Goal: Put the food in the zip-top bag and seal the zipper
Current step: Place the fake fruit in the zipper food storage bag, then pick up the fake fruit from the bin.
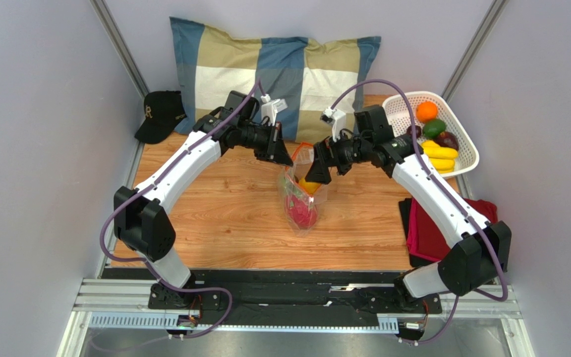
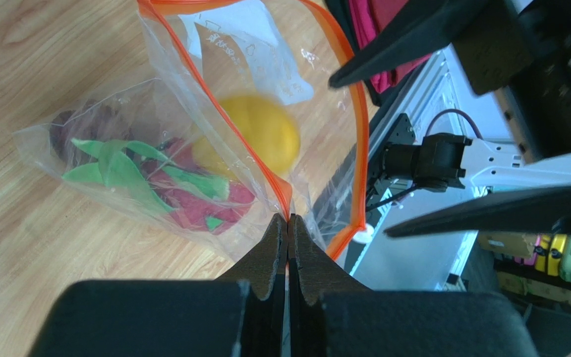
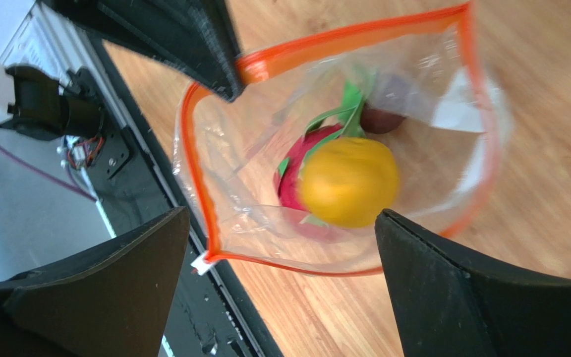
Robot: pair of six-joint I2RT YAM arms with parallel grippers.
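Bag: the bag [image 1: 300, 197] is sitting on the wooden table [image 1: 221, 216] between the two arms, with its mouth gaping open.
Inside the bag: a magenta dragon fruit [image 2: 192, 201] with green tips is lying low, a dark piece [image 3: 381, 119] is sitting beside it, and a round yellow fruit [image 3: 348, 182] is riding on top. It's blurred, so I can't tell what kind it is.
Zipper: the orange zipper [image 3: 333, 41] is ringing the open mouth, unsealed.
Left gripper: the left gripper [image 2: 288, 219] is pressing its jaws together, pinching the zipper at one end of the mouth.
Right gripper: the right gripper [image 3: 281, 216] is spreading its jaws wide just over the mouth, gripping nothing.
Basket: the white lattice basket [image 1: 460, 111] at far right is holding an orange [image 1: 427, 111], a green piece [image 1: 434, 127], a dark purple piece [image 1: 446, 140] and bananas [image 1: 439, 155].
Top view: a checked pillow [image 1: 266, 67], a black cap [image 1: 160, 115] and a folded red cloth [image 1: 434, 230] are showing.
Wrist views only: the crinkly clear plastic and a white label [image 2: 247, 56] are showing up close.
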